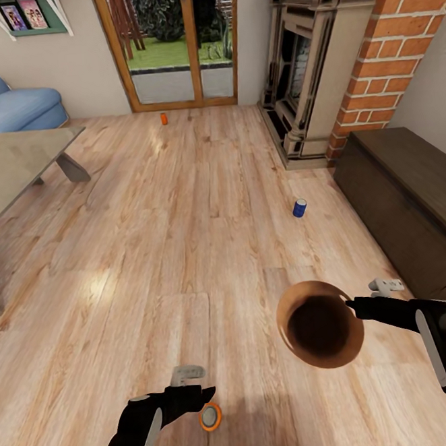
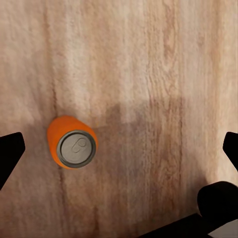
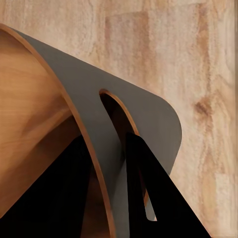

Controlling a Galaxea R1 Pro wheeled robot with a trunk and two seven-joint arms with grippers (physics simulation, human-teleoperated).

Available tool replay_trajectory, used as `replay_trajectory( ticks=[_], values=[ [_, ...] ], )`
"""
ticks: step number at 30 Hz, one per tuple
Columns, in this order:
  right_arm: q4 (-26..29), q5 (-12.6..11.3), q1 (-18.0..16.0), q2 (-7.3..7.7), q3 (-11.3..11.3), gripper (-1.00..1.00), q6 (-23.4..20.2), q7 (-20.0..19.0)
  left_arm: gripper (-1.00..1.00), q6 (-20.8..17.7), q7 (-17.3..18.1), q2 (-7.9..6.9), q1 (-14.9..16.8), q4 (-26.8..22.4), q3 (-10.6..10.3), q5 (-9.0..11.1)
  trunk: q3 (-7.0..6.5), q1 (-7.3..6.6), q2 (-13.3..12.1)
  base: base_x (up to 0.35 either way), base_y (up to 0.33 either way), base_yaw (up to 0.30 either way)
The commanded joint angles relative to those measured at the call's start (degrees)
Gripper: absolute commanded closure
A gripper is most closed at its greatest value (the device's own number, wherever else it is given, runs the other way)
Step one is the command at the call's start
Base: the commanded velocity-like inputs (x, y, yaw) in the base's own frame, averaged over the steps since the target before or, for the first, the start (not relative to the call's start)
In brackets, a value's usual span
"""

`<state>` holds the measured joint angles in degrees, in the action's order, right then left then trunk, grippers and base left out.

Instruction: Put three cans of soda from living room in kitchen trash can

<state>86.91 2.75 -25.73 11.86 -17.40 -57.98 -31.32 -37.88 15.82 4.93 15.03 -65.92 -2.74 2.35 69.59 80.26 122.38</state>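
I have the bin (image 1: 320,324) in my right tool (image 1: 352,303), which grips its rim: in the right wrist view one finger (image 3: 54,198) sits inside the wall and the other outside, through a slot in the rim. The bin hangs tilted above the floor (image 1: 201,204), its dark inside looking bare as far as I can see, so I judge no can is in yet.

My left tool (image 2: 119,148) hovers over an orange can (image 1: 211,417) standing upright on the floor; its jaws stand wide apart, nothing held. In the left wrist view the can (image 2: 72,143) lies nearer one finger, not centred.

A blue can (image 1: 299,207) stands ahead near the fireplace (image 1: 304,74), and a second orange one (image 1: 164,118) far off before the glass door (image 1: 180,44). All three are left, then the run to the kitchen.

The floor is light wood planks; a sofa (image 1: 10,106) and a coffee table (image 1: 15,167) lie to the left, a dark cabinet (image 1: 410,200) to the right.
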Motion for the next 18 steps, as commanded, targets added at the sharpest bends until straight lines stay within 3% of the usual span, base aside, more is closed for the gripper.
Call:
replay_trajectory(
  ticks=[1, 9, 18],
  values=[
    [0.02, -1.18, -0.02, 0.00, 0.00, 1.00, -0.30, 0.01, -1.00, 0.00, 0.00, 0.00, 0.00, 0.00, -0.01, 0.04, 0.09, -0.01, 0.00, 0.000, 0.000, -0.122],
    [0.02, -1.17, -0.02, -0.03, 0.01, 1.00, -0.29, 0.11, -1.00, 0.31, 0.08, -0.09, 0.00, -0.01, 0.16, 0.40, 0.80, -0.01, 0.00, 0.000, 0.000, -0.098],
    [-0.09, -1.20, -0.02, -0.22, -0.01, 1.00, -0.21, 0.26, -1.00, 0.42, 0.16, -0.19, 0.00, -0.11, 0.54, 0.46, 1.21, -0.01, 0.00, 0.000, 0.000, -0.013]
  ],
)
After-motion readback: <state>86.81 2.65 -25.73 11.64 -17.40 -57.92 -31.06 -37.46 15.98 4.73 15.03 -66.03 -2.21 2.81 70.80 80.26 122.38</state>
